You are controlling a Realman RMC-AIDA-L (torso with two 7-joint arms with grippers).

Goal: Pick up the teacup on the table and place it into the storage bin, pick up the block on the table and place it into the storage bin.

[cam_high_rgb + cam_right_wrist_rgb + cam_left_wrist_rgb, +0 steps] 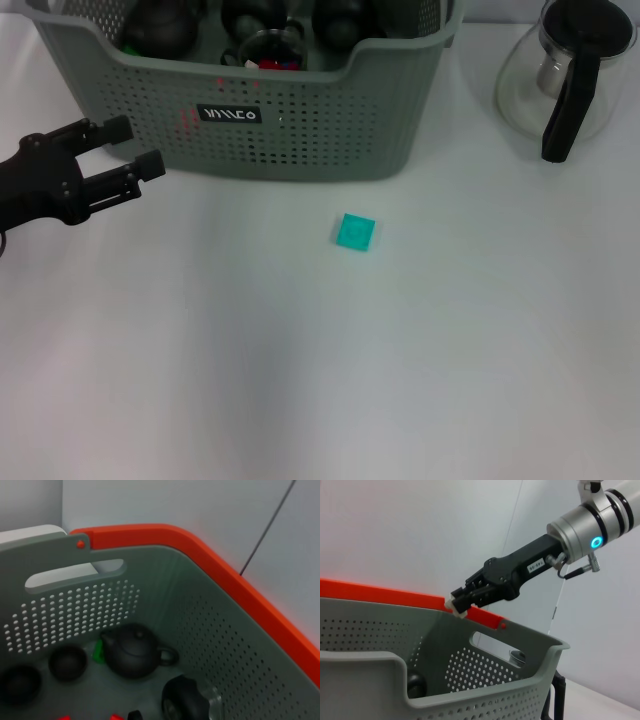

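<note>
The block (355, 232), a small teal square, lay flat on the white tabletop (400, 380), just in front of the storage bin (300, 130) and a little toward its right half, touching nothing. The bin stood at the far edge, grey-green with perforated walls, a dipped front rim and a small black label on its front. Inside it sat dark pieces of a tea set: a black teapot (134, 652), a small dark teacup (67, 663) beside it, another dark cup (19, 684) near that, and a lidded black vessel (187, 700) closer to the perforated side wall. Small red and green bits showed among them on the bin floor. The left end effector (125, 150) hovered low beside the bin's front left corner, its two black fingers spread apart with nothing between them. The right end effector (457, 602) hung above the bin's far rim, pointing down toward the inside, fingertips close together; whether they were fully pressed I could not tell. To the right of the bin, well apart from the block, stood a glass carafe (560, 75) with a black handle.
</note>
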